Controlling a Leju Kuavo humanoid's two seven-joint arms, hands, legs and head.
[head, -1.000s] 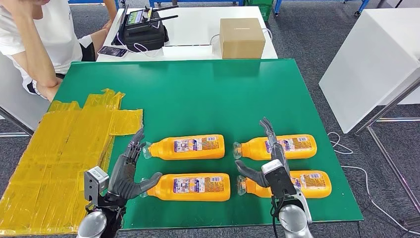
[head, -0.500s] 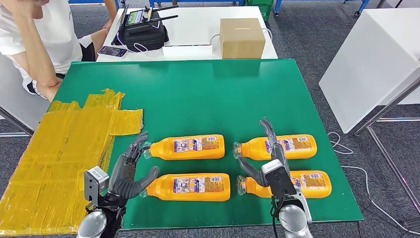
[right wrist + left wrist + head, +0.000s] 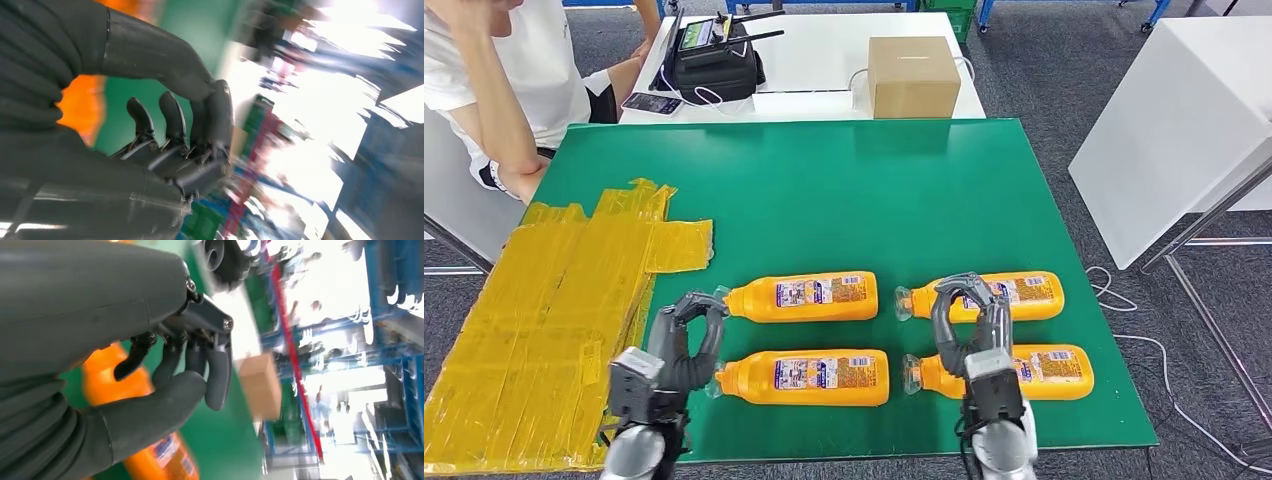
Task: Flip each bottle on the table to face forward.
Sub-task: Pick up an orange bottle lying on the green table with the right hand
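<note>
Both hands, left hand (image 3: 686,335) and right hand (image 3: 969,318), now curled closed from spread (seemingly empty), beside unmoved bottles (image 3: 804,296).

A brown cardboard box (image 3: 911,76) and black controller case (image 3: 714,62) sit on the white table (image 3: 824,50); crinkled yellow tape sheet (image 3: 554,300) covers the green tabletop's left edge.

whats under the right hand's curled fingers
The right hand hangs over the gap between two orange bottles: the far right bottle and the near right bottle. Its curled fingers cover part of the far bottle's label; whether they touch is unclear.
</note>
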